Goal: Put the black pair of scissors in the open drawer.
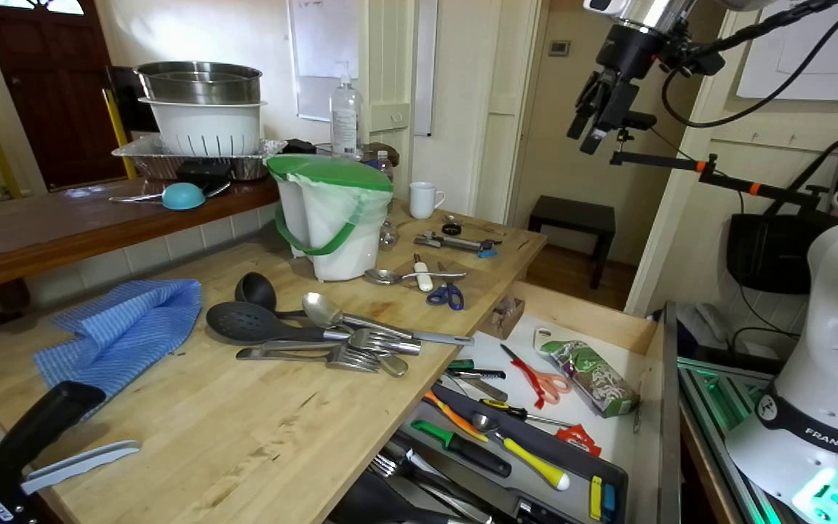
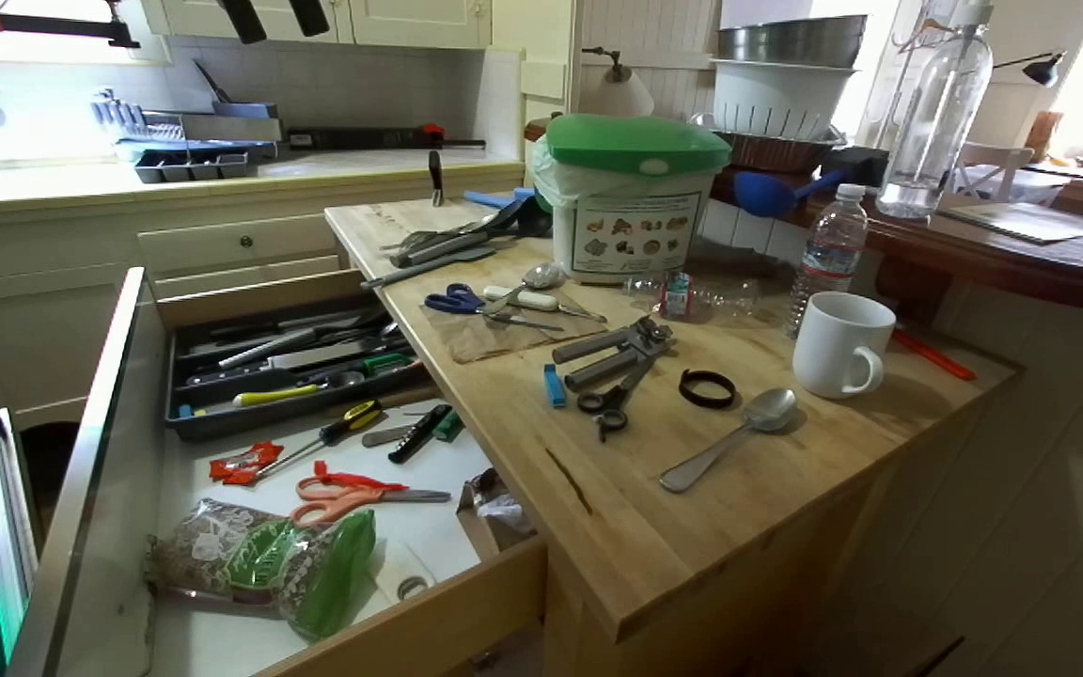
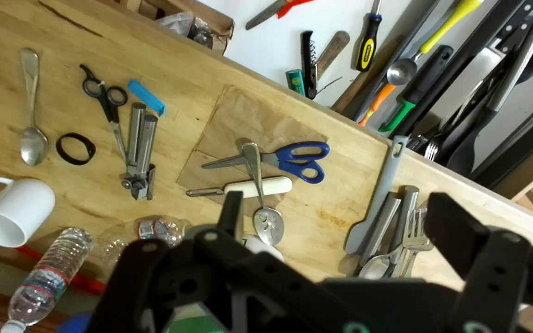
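Observation:
The black pair of scissors (image 2: 609,406) lies on the wooden worktop beside a metal can opener. It also shows in the wrist view (image 3: 106,98), its blades pointing toward the can opener's pivot end. The open drawer (image 2: 447,616) juts out from the worktop's side; its long front wall shows in an exterior view (image 1: 670,422). My gripper (image 1: 582,138) is high above the worktop, away from the scissors. Its two fingers (image 3: 336,203) stand wide apart in the wrist view, with nothing between them. The fingertips also show at the top of an exterior view (image 2: 275,21).
Near the black scissors are the can opener (image 2: 612,357), a blue block (image 2: 554,385), a black ring (image 2: 706,387), a spoon (image 2: 729,442) and a mug (image 2: 842,343). Blue scissors (image 3: 301,159) lie farther along. The drawer holds orange scissors (image 2: 335,494), a bag (image 2: 259,555) and a grey organizer (image 2: 186,423). A tall bin (image 1: 335,218) stands behind.

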Available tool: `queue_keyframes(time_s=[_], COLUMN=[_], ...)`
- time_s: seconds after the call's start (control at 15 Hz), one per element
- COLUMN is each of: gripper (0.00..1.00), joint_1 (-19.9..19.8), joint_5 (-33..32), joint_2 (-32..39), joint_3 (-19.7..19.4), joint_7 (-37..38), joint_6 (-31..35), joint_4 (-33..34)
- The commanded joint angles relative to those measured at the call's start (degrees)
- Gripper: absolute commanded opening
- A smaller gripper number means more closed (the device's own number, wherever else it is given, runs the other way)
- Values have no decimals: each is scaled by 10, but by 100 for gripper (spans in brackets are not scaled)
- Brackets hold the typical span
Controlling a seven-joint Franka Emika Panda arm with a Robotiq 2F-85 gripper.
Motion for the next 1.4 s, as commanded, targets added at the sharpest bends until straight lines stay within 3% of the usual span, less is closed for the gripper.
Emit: queue_keyframes(time_s=[0.0,0.13,0.33,0.47,0.53,0.87,1.2,1.33], gripper=[100,100,100,100,100,100,100,100], joint_1=[39,40,19,1,-16,-28,-61,-77], joint_5=[35,74,135,176,150,175,207,232], joint_2=[70,114,204,250,197,255,368,426], joint_3=[-80,-115,-146,-145,-121,-116,-116,-112], joint_7=[-150,-199,-201,-168,-189,-182,-130,-147], joint_6=[-3,-15,-37,-51,-17,-27,2,-10], joint_4=[68,107,167,196,146,186,240,280])
